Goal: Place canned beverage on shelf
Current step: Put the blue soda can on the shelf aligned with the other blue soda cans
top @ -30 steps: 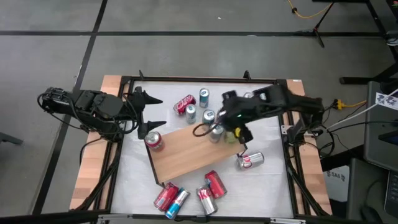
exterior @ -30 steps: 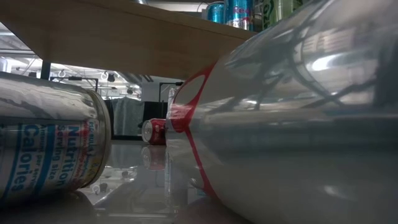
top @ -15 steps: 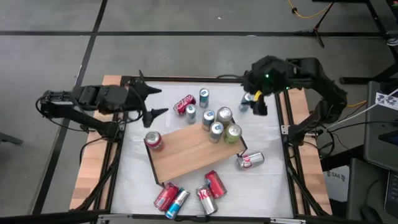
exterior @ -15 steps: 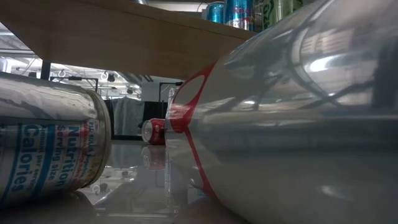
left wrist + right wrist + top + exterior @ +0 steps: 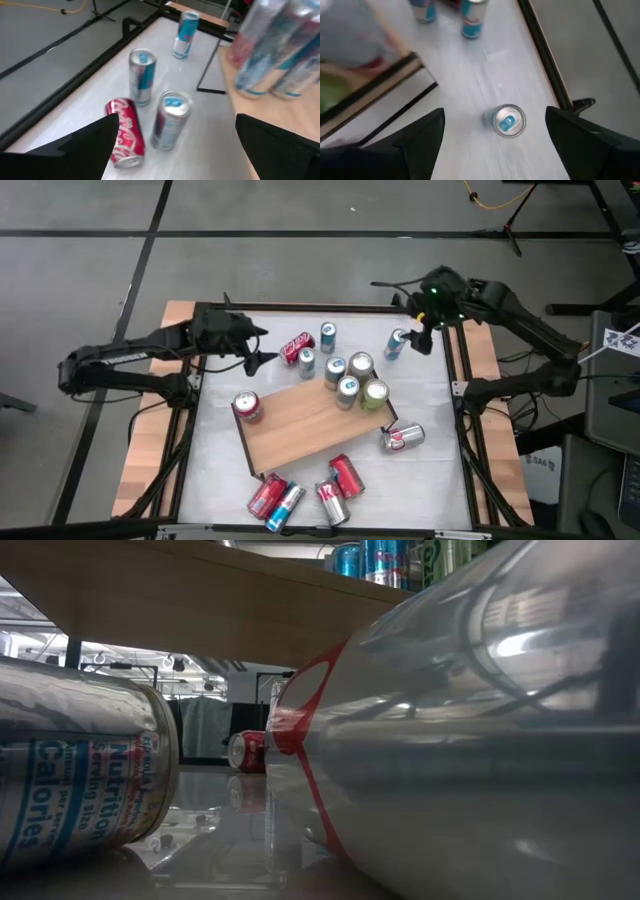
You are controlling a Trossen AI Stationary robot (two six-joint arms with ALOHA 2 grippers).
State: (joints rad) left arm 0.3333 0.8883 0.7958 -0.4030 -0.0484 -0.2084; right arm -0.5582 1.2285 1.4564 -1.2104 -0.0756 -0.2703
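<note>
From above, I see my right tool (image 5: 411, 330) has swung back to the tabletop's (image 5: 430, 480) far right corner, over a blue can (image 5: 397, 344); four cans (image 5: 360, 380) stand together on the shelf (image 5: 300, 425) mid-tabletop. My left tool (image 5: 258, 346) has reached inward. Each wrist view shows its fingers spread wide, empty.

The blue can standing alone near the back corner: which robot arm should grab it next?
The right arm, probably. Its claw hangs open right above the blue can, which shows between its fingers in the right wrist view. The left claw is across the table, open, near the red can lying on its side.
</note>
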